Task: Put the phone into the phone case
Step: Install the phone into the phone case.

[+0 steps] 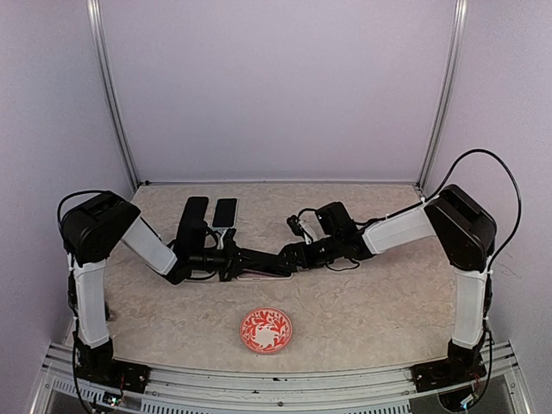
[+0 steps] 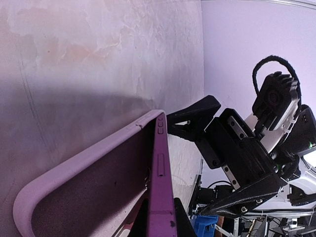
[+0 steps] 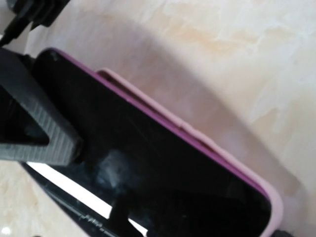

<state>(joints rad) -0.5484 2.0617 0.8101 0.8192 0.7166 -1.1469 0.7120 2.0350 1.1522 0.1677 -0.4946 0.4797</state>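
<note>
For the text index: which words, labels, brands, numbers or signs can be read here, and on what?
No text is legible in any view.
Some tiny marks on the dark strip below the phone screen, right wrist view: too blurred to read.
The plate: red with a white leaf pattern only, no letters.
The phone case: no print visible.

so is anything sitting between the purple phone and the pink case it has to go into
Nothing visible does. The purple black-screened phone, clamped in the left gripper, rests tilted against the pale pink rubbery case, with no object between them. The open right gripper sits at the phone's far end.
</note>
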